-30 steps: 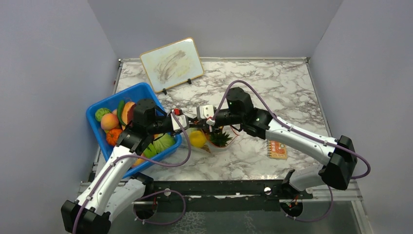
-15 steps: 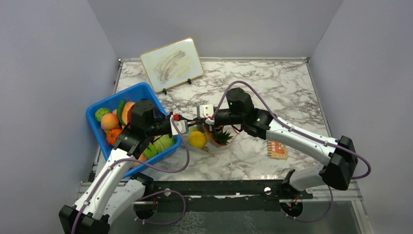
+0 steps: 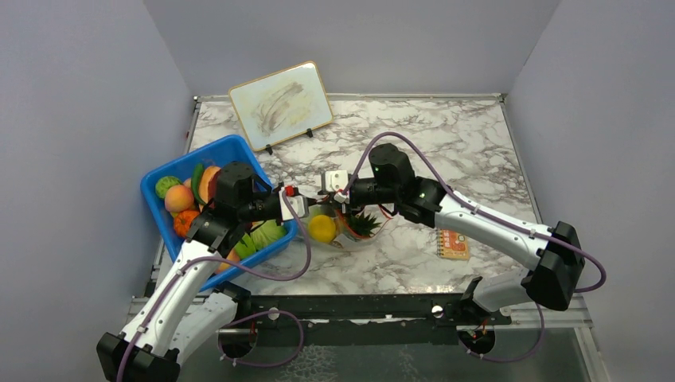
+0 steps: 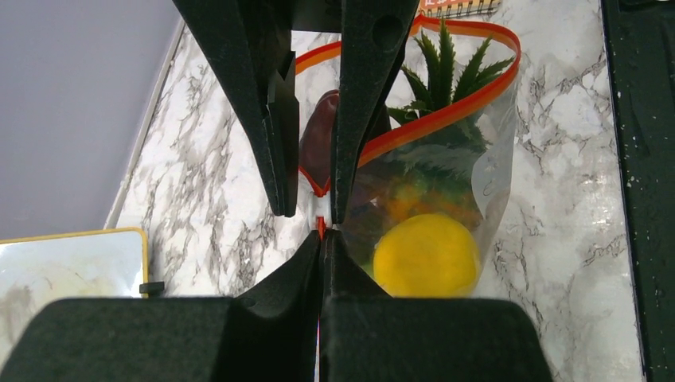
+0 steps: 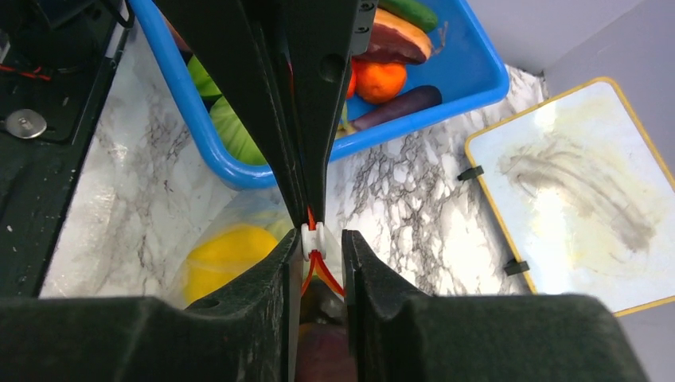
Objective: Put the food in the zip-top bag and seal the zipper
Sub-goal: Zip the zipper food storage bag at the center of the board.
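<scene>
The clear zip-top bag (image 3: 344,229) stands mid-table, mouth up, holding a yellow fruit (image 3: 322,228), a spiky-leaved fruit (image 3: 360,223) and a dark purple one (image 4: 318,143). Its orange-red zipper (image 4: 446,119) gapes in a loop over the leaves. My left gripper (image 4: 321,235) is shut on the zipper's closed end at the bag's corner, and it also shows in the top view (image 3: 309,208). My right gripper (image 5: 316,239) is narrowly open and straddles the white slider (image 5: 313,236). The slider touches one finger, with a gap at the other. Both grippers meet tip to tip.
A blue tub (image 3: 159,179) with several toy fruits sits at the left, close beside my left arm. A framed whiteboard (image 3: 280,103) leans at the back. A small orange notebook (image 3: 454,243) lies under my right arm.
My left gripper has hardly moved and has just shut on the zipper end. The right gripper has stayed at the slider.
</scene>
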Action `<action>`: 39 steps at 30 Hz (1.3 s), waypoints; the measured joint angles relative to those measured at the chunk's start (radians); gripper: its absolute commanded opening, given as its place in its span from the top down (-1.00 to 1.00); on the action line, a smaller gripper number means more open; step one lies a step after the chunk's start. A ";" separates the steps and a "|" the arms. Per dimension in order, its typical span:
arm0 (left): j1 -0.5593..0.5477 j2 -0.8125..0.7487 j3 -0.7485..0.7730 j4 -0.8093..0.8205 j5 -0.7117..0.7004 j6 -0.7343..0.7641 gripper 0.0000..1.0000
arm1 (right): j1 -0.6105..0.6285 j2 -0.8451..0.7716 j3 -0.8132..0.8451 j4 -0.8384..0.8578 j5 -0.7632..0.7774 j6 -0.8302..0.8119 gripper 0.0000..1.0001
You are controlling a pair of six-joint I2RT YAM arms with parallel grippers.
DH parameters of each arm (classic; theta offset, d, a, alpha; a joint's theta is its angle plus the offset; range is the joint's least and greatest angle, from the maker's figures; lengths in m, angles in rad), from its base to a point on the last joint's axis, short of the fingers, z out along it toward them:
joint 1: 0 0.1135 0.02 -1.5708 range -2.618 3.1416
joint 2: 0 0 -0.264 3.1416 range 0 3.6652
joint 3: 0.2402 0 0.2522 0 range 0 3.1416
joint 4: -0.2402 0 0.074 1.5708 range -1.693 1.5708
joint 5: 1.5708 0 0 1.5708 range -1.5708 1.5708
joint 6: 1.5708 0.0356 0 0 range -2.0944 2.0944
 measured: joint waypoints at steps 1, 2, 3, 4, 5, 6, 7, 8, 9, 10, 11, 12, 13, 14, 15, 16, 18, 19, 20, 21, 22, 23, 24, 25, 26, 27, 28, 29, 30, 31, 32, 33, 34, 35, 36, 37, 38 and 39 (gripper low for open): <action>-0.001 0.000 0.001 -0.002 0.002 0.002 1.00 | 0.000 0.000 0.000 -0.005 0.002 -0.003 0.47; -0.002 0.000 0.003 -0.005 0.003 0.002 1.00 | 0.000 0.001 0.000 -0.009 0.005 -0.003 0.49; -0.002 0.000 0.008 -0.012 0.004 0.003 1.00 | 0.000 0.002 0.000 -0.012 0.008 -0.003 0.52; -0.003 0.000 0.015 -0.019 0.004 0.005 1.00 | 0.000 0.003 0.001 -0.014 0.011 -0.003 0.55; -0.005 -0.002 0.021 -0.023 0.005 0.006 1.00 | 0.000 0.005 0.004 -0.016 0.012 -0.003 0.56; -0.005 -0.002 0.027 -0.029 0.004 0.006 1.00 | 0.000 0.008 0.010 -0.020 0.012 -0.003 0.56; -0.005 -0.003 0.031 -0.029 0.004 0.008 1.00 | 0.000 0.011 0.016 -0.021 0.011 -0.003 0.56; -0.004 -0.003 0.033 -0.029 0.004 0.009 1.00 | 0.000 0.014 0.021 -0.021 0.011 -0.003 0.56; -0.004 -0.004 0.034 -0.029 0.004 0.010 1.00 | 0.000 0.017 0.025 -0.024 0.011 -0.002 0.56; -0.004 -0.004 0.034 -0.030 0.003 0.012 1.00 | 0.000 0.019 0.027 -0.027 0.011 -0.002 0.57; -0.004 -0.004 0.034 -0.031 0.003 0.013 1.00 | 0.000 0.020 0.029 -0.029 0.010 -0.002 0.62; -0.004 -0.004 0.034 -0.031 0.003 0.014 1.00 | 0.000 0.021 0.030 -0.029 0.008 -0.002 0.69; -0.004 -0.004 0.034 -0.032 0.002 0.016 1.00 | 0.000 0.024 0.030 -0.029 0.006 -0.001 0.81; -0.003 -0.004 0.034 -0.032 0.000 0.017 1.00 | 0.000 0.026 0.030 -0.029 0.003 0.000 0.92; -0.003 -0.004 0.034 -0.032 -0.002 0.018 1.00 | 0.000 0.027 0.030 -0.030 0.000 0.001 0.97; -0.003 -0.004 0.034 -0.035 -0.005 0.020 1.00 | 0.000 0.028 0.030 -0.030 -0.003 0.002 0.98; -0.003 -0.004 0.035 -0.038 -0.009 0.022 1.00 | 0.000 0.028 0.030 -0.029 -0.006 0.010 0.98; -0.004 -0.003 0.041 -0.044 -0.016 0.024 1.00 | 0.000 0.028 0.030 -0.026 -0.007 0.009 0.98; -0.005 -0.002 0.053 -0.056 -0.026 0.026 1.00 | 0.000 0.027 0.029 -0.019 -0.006 0.010 0.98; -0.005 0.002 0.066 -0.069 -0.034 0.028 1.00 | 0.000 0.023 0.028 -0.011 -0.006 0.013 0.98; -0.005 0.005 0.083 -0.083 -0.047 0.030 1.00 | 0.000 0.017 0.026 -0.003 -0.003 0.015 0.98; -0.009 0.009 0.100 -0.099 -0.058 0.032 1.00 | 0.000 0.010 0.024 0.000 0.000 0.016 0.98; -0.013 0.014 0.120 -0.115 -0.072 0.034 1.00 | 0.000 0.002 0.020 0.006 0.004 0.016 0.98; -0.015 0.018 0.138 -0.130 -0.080 0.037 1.00 | 0.000 -0.006 0.018 0.010 0.010 0.016 0.98; -0.018 0.021 0.150 -0.139 -0.087 0.039 1.00 | 0.000 -0.012 0.018 0.010 0.014 0.014 0.98; -0.020 0.021 0.162 -0.147 -0.093 0.041 1.00 | 0.000 -0.018 0.018 0.011 0.018 0.013 0.98; -0.021 0.021 0.171 -0.154 -0.098 0.043 1.00 | 0.000 -0.023 0.018 0.010 0.023 0.012 0.98; -0.022 0.021 0.180 -0.159 -0.103 0.044 1.00 | 0.000 -0.027 0.018 0.009 0.028 0.011 0.98; -0.023 0.021 0.183 -0.161 -0.107 0.045 1.00 | 0.000 -0.032 0.016 0.009 0.035 0.010 0.98; -0.024 0.021 0.189 -0.165 -0.116 0.046 1.00 | 0.000 -0.036 0.014 0.006 0.041 0.009 0.98; -0.024 0.021 0.192 -0.169 -0.126 0.047 1.00 | 0.000 -0.043 0.007 0.001 0.051 0.008 0.98; -0.023 0.021 0.196 -0.174 -0.145 0.050 1.00 | 0.000 -0.051 -0.002 -0.012 0.063 0.008 0.98; -0.019 0.020 0.198 -0.175 -0.167 0.051 1.00 | -0.001 -0.061 -0.014 -0.029 0.072 0.008 0.98; -0.014 0.020 0.201 -0.177 -0.192 0.053 1.00 | -0.005 -0.067 -0.026 -0.040 0.080 0.008 0.98; -0.011 0.020 0.202 -0.179 -0.206 0.054 1.00 | -0.008 -0.069 -0.036 -0.052 0.089 0.008 0.98; -0.010 0.020 0.202 -0.179 -0.216 0.055 1.00 | -0.012 -0.070 -0.042 -0.064 0.097 0.006 0.98; -0.010 0.020 0.202 -0.180 -0.226 0.055 1.00 | -0.015 -0.070 -0.047 -0.074 0.102 0.006 0.98; -0.010 0.020 0.202 -0.181 -0.232 0.056 1.00 | -0.019 -0.071 -0.051 -0.085 0.108 0.006 0.98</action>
